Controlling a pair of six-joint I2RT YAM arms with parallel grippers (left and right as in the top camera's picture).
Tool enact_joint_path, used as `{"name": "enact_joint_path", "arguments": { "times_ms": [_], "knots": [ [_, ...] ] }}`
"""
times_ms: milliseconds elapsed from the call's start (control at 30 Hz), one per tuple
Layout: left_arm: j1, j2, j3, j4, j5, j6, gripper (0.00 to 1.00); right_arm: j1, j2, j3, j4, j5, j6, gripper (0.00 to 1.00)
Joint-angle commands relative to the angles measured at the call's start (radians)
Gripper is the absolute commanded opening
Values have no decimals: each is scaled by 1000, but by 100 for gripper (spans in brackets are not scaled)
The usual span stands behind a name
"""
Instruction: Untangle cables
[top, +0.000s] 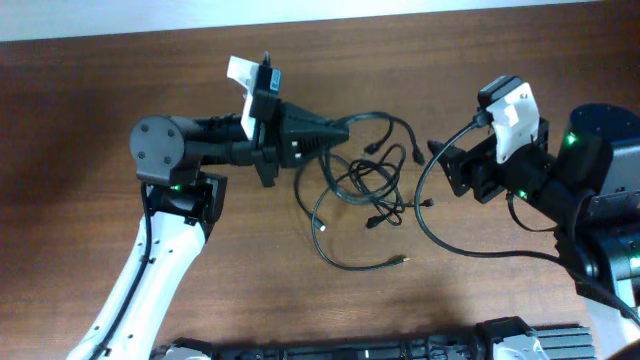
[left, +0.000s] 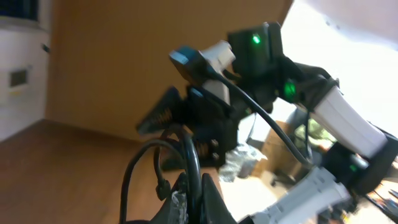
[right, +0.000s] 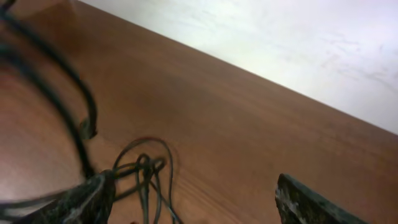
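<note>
The cables (top: 368, 180) lie in a loose black knot at the table's middle, with plugs sticking out and one silvery-tipped end (top: 402, 261) toward the front. My left gripper (top: 343, 130) is at the knot's upper left, shut on a doubled cable whose two ends arc away to the right. In the left wrist view its fingers (left: 200, 182) pinch that black cable (left: 194, 155), which rises between them. My right gripper (top: 441, 166) stands open just right of the knot. The right wrist view shows its fingers (right: 194, 182) wide apart, holding nothing, with the tangled cables (right: 146, 167) by the left finger.
A long black wire (top: 428, 222) loops from the right arm's wrist camera out over the table and back to its base. The right arm (left: 267, 62) faces the left wrist camera at close range. Bare wood (top: 480, 60) stretches behind the arms.
</note>
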Motion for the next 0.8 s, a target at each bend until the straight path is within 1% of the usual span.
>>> {"name": "enact_joint_path", "arguments": {
  "times_ms": [0, 67, 200, 400, 567, 633, 667, 700, 733, 767],
  "knots": [
    [9, 2, 21, 40, -113, 20, 0, -1, -10, -5, -27, 32, -10, 81],
    [16, 2, 21, 78, -110, 19, 0, -1, -6, -5, -51, 63, -10, 81],
    [18, 3, 21, 81, -102, 20, 0, -1, 16, -5, -103, 90, -10, 81],
    [31, 2, 21, 82, -121, 19, 0, -1, 101, -5, -169, 89, -10, 80],
    [89, 2, 21, 82, -205, -62, 0, -1, 149, -5, -195, 87, -10, 80],
    [104, 2, 21, 81, -214, -76, 0, -1, 160, -5, -199, 67, -16, 80],
    [108, 2, 21, 81, -215, -77, 0, -1, 165, -5, -208, 33, -55, 82],
    [110, 2, 21, 81, -215, -77, 0, -1, 172, -5, -226, -25, -123, 83],
    [110, 2, 21, 81, -215, -77, 0, -1, 182, -5, -245, -79, -190, 83],
    [110, 2, 21, 81, -215, -77, 0, -1, 194, -5, -258, -121, -224, 83]
  ]
}}
